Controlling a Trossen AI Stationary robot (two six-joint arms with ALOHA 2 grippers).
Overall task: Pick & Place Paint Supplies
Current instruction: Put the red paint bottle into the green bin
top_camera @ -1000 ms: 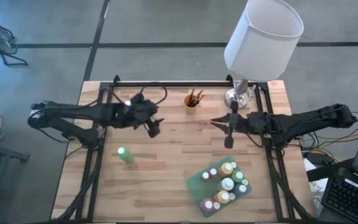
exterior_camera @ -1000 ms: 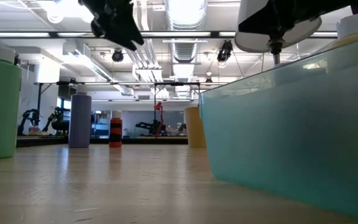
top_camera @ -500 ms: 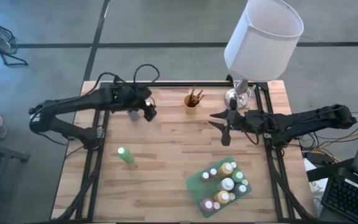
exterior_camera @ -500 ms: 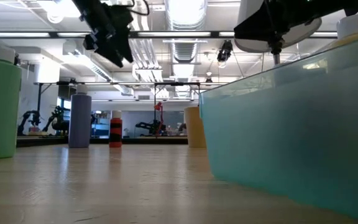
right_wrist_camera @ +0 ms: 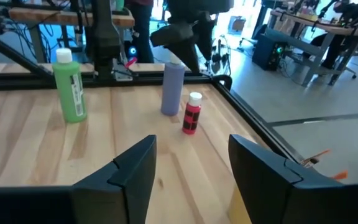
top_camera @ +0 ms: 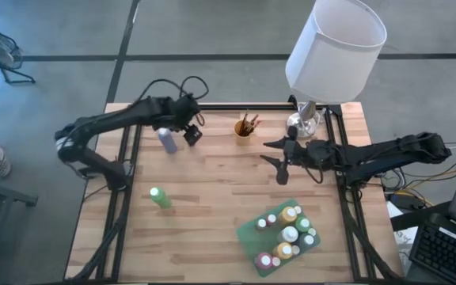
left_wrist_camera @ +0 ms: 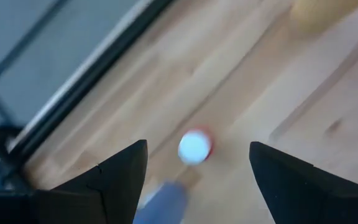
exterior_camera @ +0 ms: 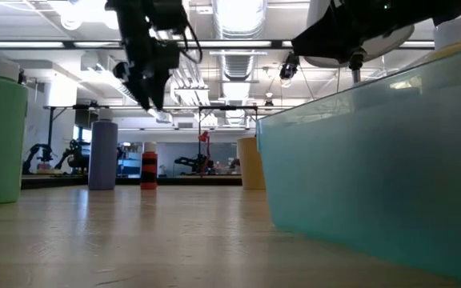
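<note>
My left gripper (top_camera: 190,133) hangs open, tipped downward, over the table's far left. Beside it stands a lavender bottle (top_camera: 166,141). A small red, white-capped bottle (left_wrist_camera: 194,147) stands on the wood below the gap between its fingers, untouched. A green bottle (top_camera: 160,198) stands alone nearer the front left. My right gripper (top_camera: 274,161) floats open above mid-table, pointing toward the table's left, and holds nothing. A green tray (top_camera: 253,231) at the front right holds several white-capped bottles. A yellow cup (top_camera: 245,127) of brushes stands at the far middle.
A white-shaded lamp (top_camera: 335,49) with a silver base (top_camera: 303,123) stands at the far right, just behind my right arm. Black frame rails (top_camera: 212,106) run along the table's far edge and both sides. Bare wood lies between the green bottle and the tray.
My left gripper has swung toward the table's far edge and tipped downward, ending above the lavender and red bottles, still open. My right gripper has opened while staying almost in place.
</note>
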